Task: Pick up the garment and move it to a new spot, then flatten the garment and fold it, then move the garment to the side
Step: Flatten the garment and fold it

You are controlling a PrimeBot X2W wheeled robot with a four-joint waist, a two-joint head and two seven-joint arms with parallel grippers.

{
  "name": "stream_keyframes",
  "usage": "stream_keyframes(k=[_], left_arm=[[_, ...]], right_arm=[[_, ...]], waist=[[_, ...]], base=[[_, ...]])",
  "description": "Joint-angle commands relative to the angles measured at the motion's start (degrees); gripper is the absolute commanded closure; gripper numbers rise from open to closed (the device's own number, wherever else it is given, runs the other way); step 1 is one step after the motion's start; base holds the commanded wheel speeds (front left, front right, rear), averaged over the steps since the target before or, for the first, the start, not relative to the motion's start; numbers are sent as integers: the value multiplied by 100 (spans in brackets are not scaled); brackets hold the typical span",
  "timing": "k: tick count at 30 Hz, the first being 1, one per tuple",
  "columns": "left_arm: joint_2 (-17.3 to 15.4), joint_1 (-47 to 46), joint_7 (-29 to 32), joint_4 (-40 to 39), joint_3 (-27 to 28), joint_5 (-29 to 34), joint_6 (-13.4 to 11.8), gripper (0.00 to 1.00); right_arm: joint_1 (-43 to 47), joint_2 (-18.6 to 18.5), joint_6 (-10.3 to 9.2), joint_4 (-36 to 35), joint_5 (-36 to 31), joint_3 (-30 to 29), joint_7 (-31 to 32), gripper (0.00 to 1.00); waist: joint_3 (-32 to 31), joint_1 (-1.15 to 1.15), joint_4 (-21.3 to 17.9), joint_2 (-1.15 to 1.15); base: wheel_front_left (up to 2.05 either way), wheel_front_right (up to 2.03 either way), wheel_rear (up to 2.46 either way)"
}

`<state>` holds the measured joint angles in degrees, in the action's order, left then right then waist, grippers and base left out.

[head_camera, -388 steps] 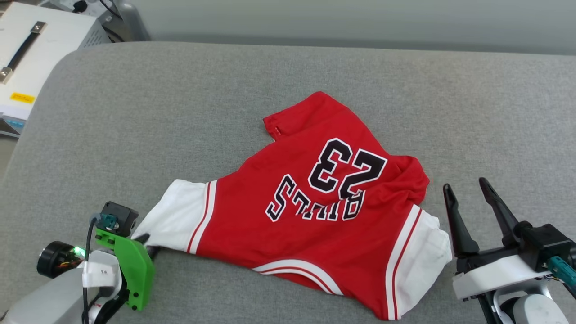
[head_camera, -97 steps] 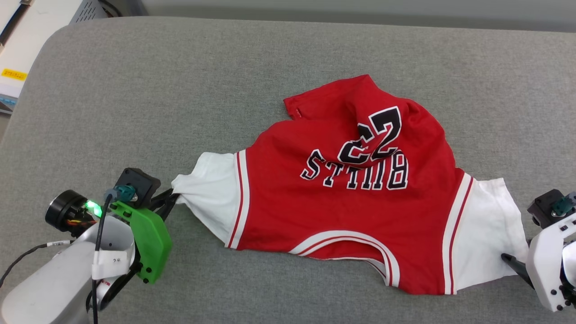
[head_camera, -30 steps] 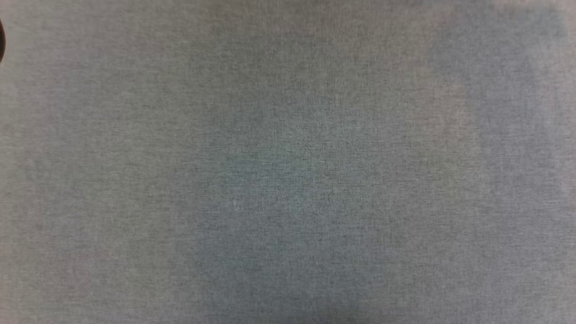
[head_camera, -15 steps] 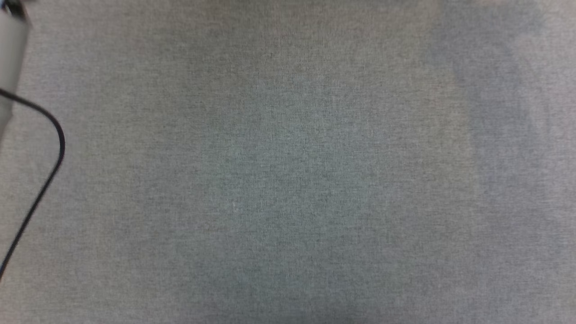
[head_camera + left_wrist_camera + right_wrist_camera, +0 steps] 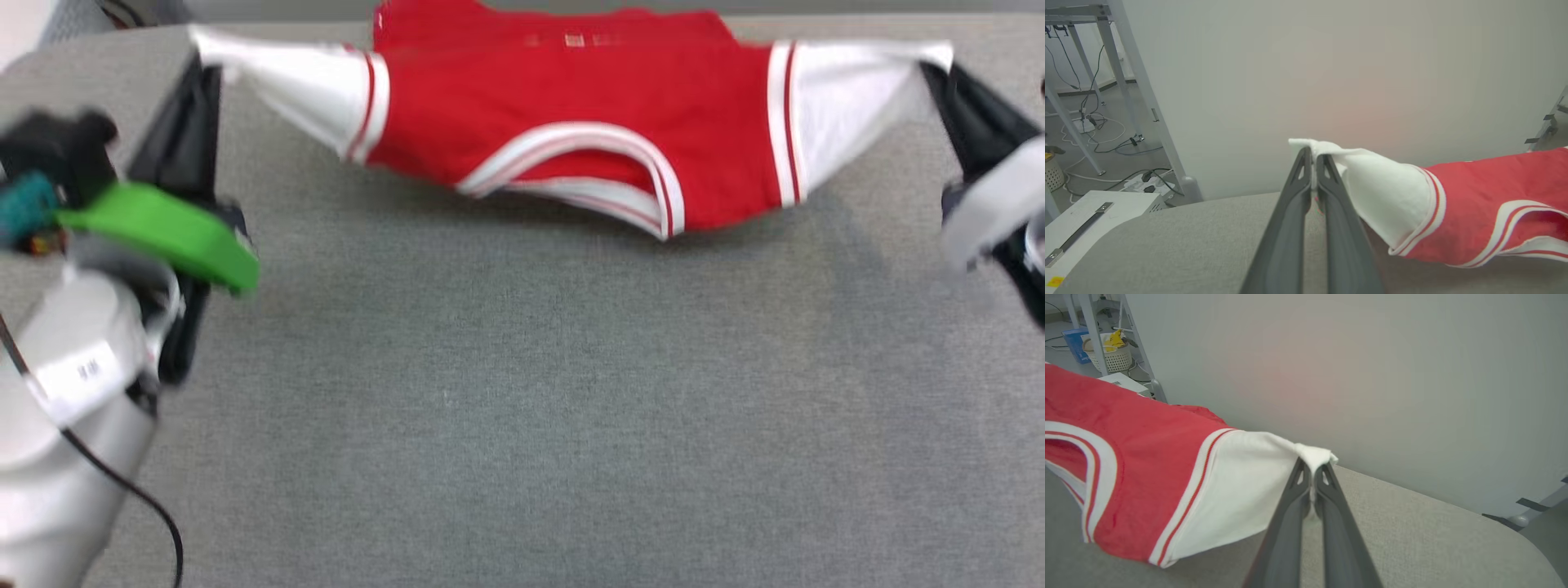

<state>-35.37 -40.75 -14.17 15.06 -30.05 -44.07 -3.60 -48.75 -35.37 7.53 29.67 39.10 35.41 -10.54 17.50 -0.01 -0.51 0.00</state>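
Note:
The garment (image 5: 571, 131), a red shirt with white sleeves and striped trim, hangs stretched between both grippers above the grey cushion (image 5: 522, 392), neckline toward me. My left gripper (image 5: 198, 65) is shut on the tip of one white sleeve (image 5: 1372, 179); in the left wrist view the left gripper (image 5: 1312, 157) pinches the cloth between its dark fingers. My right gripper (image 5: 931, 61) is shut on the other white sleeve's tip (image 5: 1249, 490), the right gripper (image 5: 1312, 467) clamping a bunched corner. No lettering is visible from here.
A pale wall (image 5: 1331, 61) rises behind the cushion's far edge. A white box with a black handle (image 5: 1081, 228) sits off the cushion's left end, near metal table legs (image 5: 1139, 94) and cables on the floor. A basket (image 5: 1112, 355) stands beyond.
The head camera has swung: half a second ago it showed bare cushion with a cable at the left, now both grippers and the lifted, stretched garment are in view near the top.

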Motion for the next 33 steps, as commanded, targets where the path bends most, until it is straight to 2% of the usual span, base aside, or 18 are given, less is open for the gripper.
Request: stream_keyframes(k=[1, 8, 14, 19, 24, 33], left_arm=[[-79, 423, -60, -127, 37, -47, -99, 100], [-507, 2411, -76, -732, 189, -267, -490, 100], [-703, 3502, -78, -1067, 179, -313, -834, 100], [-643, 4021, -78, -1116, 137, -458, -983, 100], [-465, 4394, -80, -1017, 147, -588, -1029, 100], [-201, 4471, -82, -879, 147, -393, -926, 100]], right_arm=[[365, -67, -4, -121, 90, -69, -2, 100], [2208, -170, -4, -718, 102, -587, 201, 100], [3727, -45, -4, -1194, 0, -1318, 499, 100], [4774, 210, -4, -1527, -191, -1802, 865, 100], [5566, 464, -4, -1758, -434, -2290, 1191, 100], [5984, 761, -4, -2169, -768, -2673, 1734, 100]], waist=[[-550, 1, 57, 0], [-1023, 1, 16, 0], [-1181, 1, 92, 0], [-1208, 1, 118, 0], [-1215, 1, 127, 0], [-1172, 1, 197, 0]], base=[[0, 0, 0], [0, 0, 0], [0, 0, 0], [0, 0, 0], [0, 0, 0], [0, 0, 0]])
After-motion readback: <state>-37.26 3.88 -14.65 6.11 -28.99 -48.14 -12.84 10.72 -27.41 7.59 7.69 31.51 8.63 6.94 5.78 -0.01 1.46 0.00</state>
